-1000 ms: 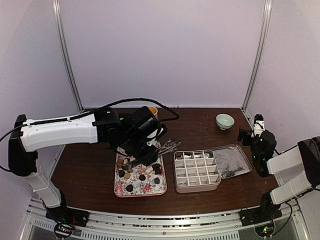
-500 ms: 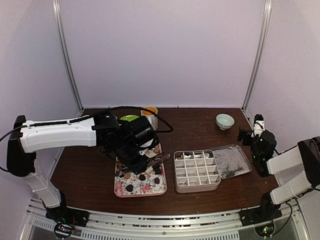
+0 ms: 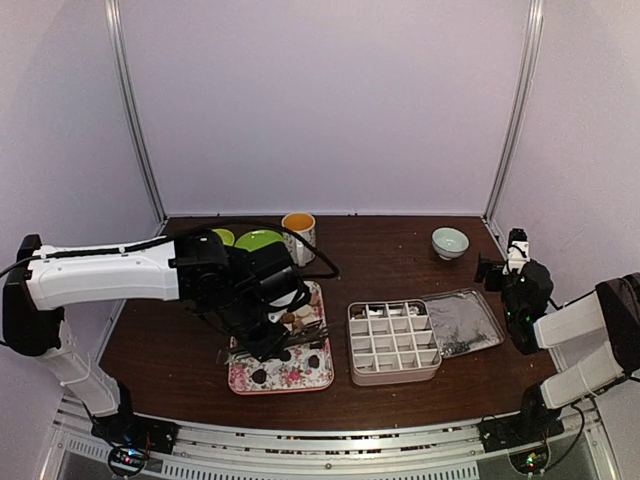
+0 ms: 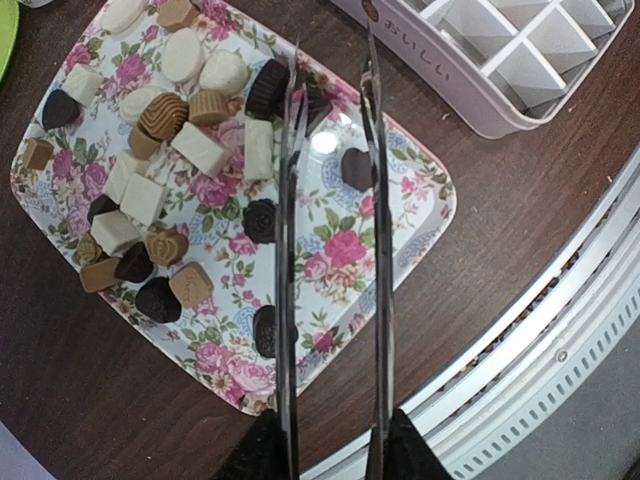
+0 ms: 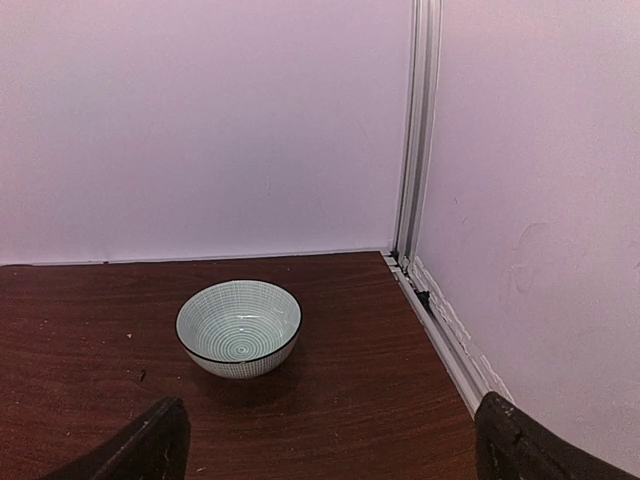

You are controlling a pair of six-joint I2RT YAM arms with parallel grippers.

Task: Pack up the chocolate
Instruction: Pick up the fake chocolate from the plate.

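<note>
Left gripper (image 4: 330,452) is pinching the tongs (image 4: 289,250) by the handle end, tips parted low over the flowered tray (image 4: 405,235) where the chocolates (image 4: 150,200) are lying, likely lining up a pick for the divided box (image 4: 500,70) just beside it, path apparently unobstructed, while the right gripper (image 5: 330,450), spread wide, is idling near a bowl (image 5: 238,325).

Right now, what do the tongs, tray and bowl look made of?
Tongs: polished metal, probably steel; thin mirror-bright blades. Tray: glossy floral print with a glare spot; melamine or glazed ceramic, unclear. Bowl: likely glazed ceramic; smooth sheen, fine painted lines.
</note>
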